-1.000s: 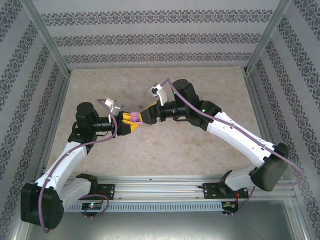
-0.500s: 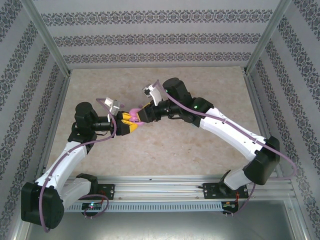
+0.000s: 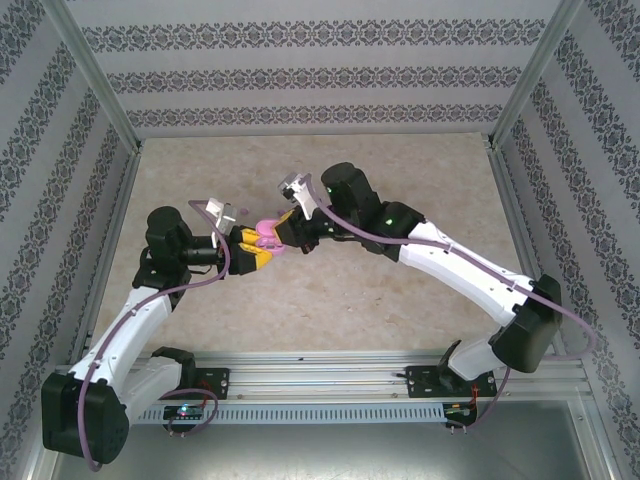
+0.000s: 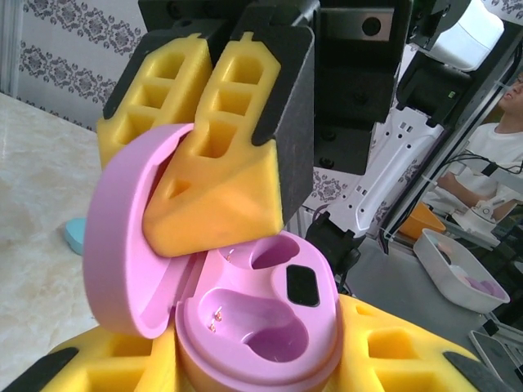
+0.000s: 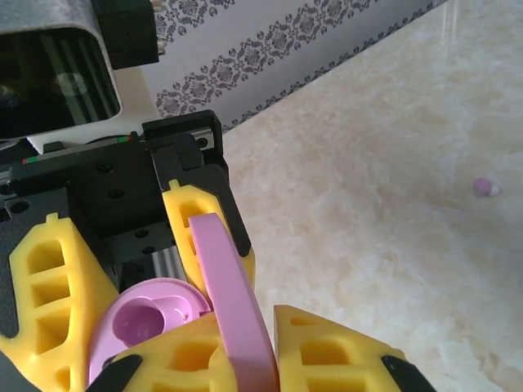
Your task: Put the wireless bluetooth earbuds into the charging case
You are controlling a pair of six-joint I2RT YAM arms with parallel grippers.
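A pink charging case [image 4: 261, 327] sits between the yellow fingers of my left gripper [image 4: 253, 363], which is shut on its base. The hinged lid [image 4: 122, 245] stands open and both wells are empty. My right gripper [image 5: 257, 343] is shut on the lid [image 5: 233, 310], which runs between its two fingertips. From above, the two grippers meet at the case [image 3: 267, 232] over the middle of the table, the left gripper [image 3: 252, 252] below and left of the right gripper [image 3: 287, 230]. One tiny pink earbud [image 5: 486, 187] lies on the table, far from both grippers.
A light blue rounded thing [image 4: 75, 235] lies on the marble tabletop [image 3: 400, 290] behind the open lid; whether it is a bud or a case I cannot tell. Patterned walls [image 3: 320, 75] and metal posts enclose the table on three sides.
The right arm has turned its gripper a little and its jaws have closed on the lid. The lid now stands raised. The left gripper has kept its grip.
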